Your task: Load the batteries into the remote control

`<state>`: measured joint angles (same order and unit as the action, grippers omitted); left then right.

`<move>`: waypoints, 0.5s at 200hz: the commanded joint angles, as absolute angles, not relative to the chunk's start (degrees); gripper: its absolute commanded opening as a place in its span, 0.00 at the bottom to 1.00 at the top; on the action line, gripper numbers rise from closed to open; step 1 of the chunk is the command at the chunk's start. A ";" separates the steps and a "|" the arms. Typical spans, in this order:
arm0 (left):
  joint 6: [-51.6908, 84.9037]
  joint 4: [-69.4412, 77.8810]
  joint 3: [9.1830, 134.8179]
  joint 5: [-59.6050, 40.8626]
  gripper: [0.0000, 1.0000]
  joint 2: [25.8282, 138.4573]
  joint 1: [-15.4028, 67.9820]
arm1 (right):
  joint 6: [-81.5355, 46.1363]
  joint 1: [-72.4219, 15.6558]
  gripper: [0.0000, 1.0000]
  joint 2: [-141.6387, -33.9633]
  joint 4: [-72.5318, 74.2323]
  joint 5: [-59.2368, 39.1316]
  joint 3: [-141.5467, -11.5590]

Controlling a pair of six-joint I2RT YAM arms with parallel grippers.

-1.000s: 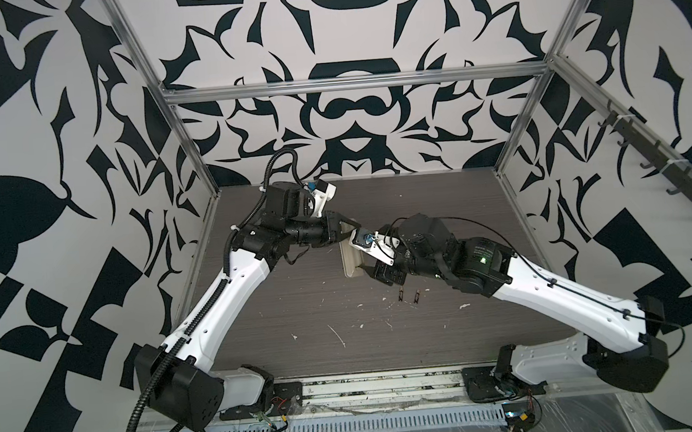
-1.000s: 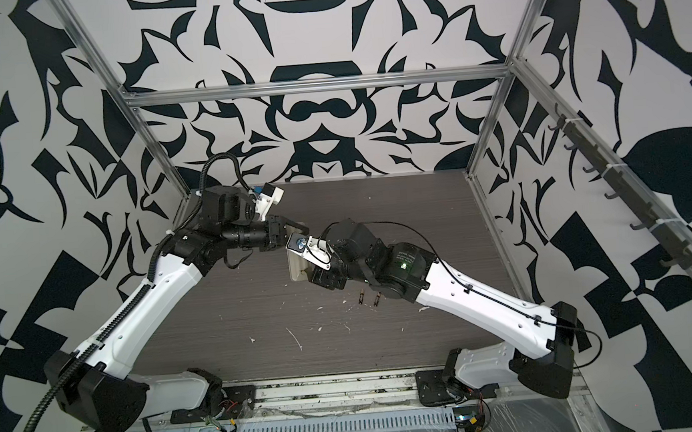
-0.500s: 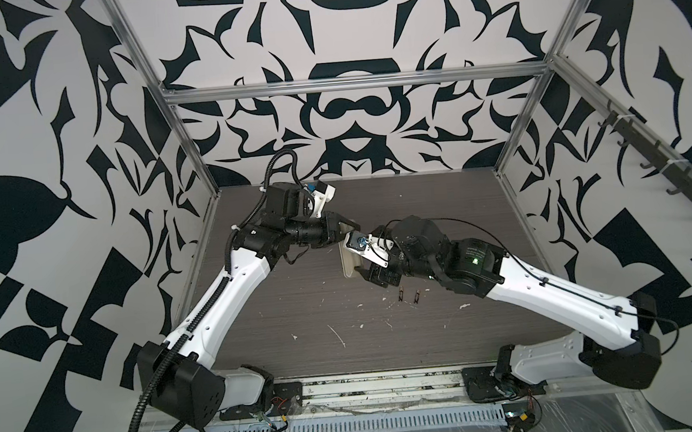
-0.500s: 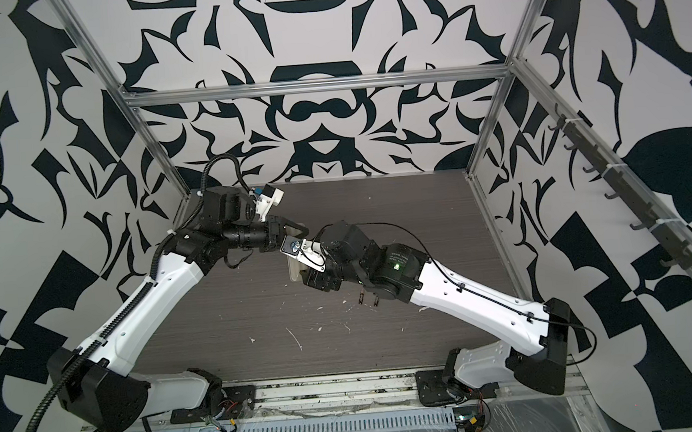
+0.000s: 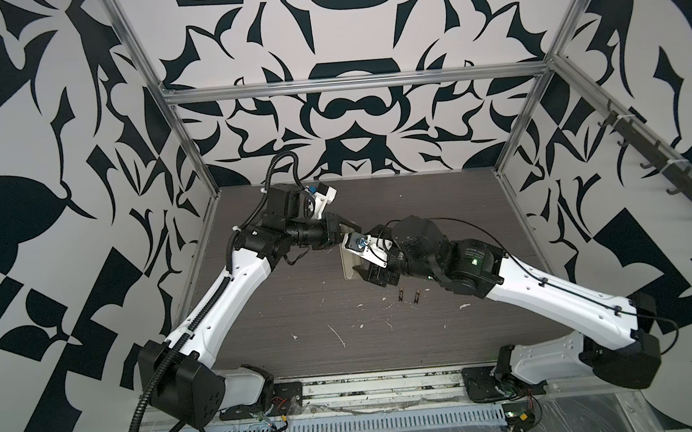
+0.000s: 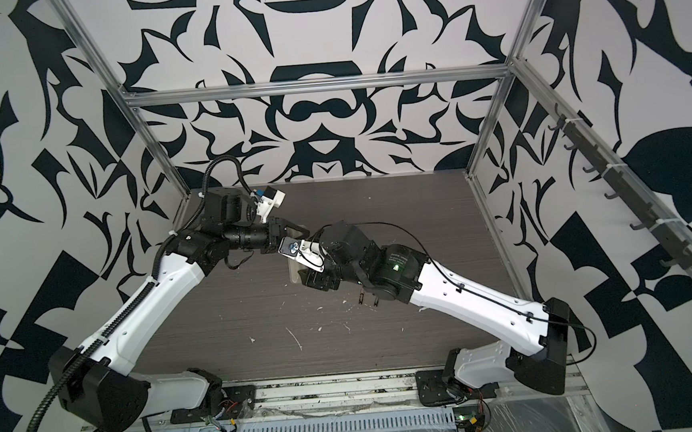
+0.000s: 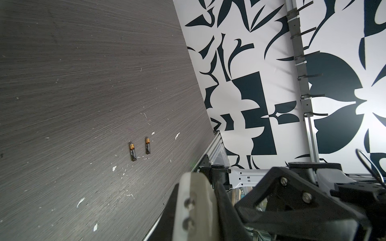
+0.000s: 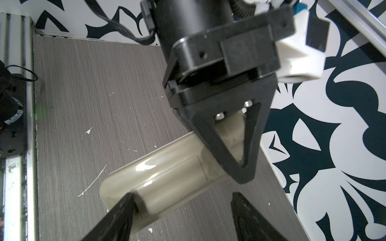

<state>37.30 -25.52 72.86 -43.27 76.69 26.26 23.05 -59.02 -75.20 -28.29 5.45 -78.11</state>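
1. Left pincer (image 8: 240, 164) clamped on one end of remote (image 8: 133, 167) – back showing, cover (image 8: 173, 179) shut.
2. Right pincer (image 8: 181, 198) apart astride the other end, one jaw touching the cover edge.
3. Batteries (image 7: 132, 152) lie on desk (image 7: 62, 83), apart from remote.
4. Risk: prying the cover twists remote out of the one-end clamp — it drops.

The pale remote control (image 6: 292, 268) is near the middle of the dark tabletop (image 6: 398, 213). The left gripper (image 6: 295, 234) meets its 12 o'clock end, and the right gripper (image 6: 303, 276) is at its 4 o'clock. Two batteries (image 6: 360, 297) lie side by side farther toward 4 o'clock.
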 commanded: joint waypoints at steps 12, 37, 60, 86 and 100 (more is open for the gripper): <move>39.27 -22.26 71.69 -47.12 0.00 75.52 26.28 | 24.70 -59.36 0.80 -73.23 -25.11 4.06 -76.34; 40.83 -19.99 70.61 -48.63 0.00 74.81 25.46 | 24.27 -59.41 0.84 -72.29 -24.92 2.96 -75.46; 41.57 -19.19 70.31 -49.82 0.00 74.46 24.74 | 23.94 -59.41 0.86 -71.74 -24.87 2.29 -74.98; 41.83 -19.10 70.40 -50.66 0.00 74.62 24.65 | 23.97 -59.41 0.87 -71.63 -24.63 2.39 -74.62; 42.00 -19.03 70.36 -50.92 0.00 74.62 24.67 | 24.12 -59.41 0.87 -71.70 -24.65 2.94 -74.53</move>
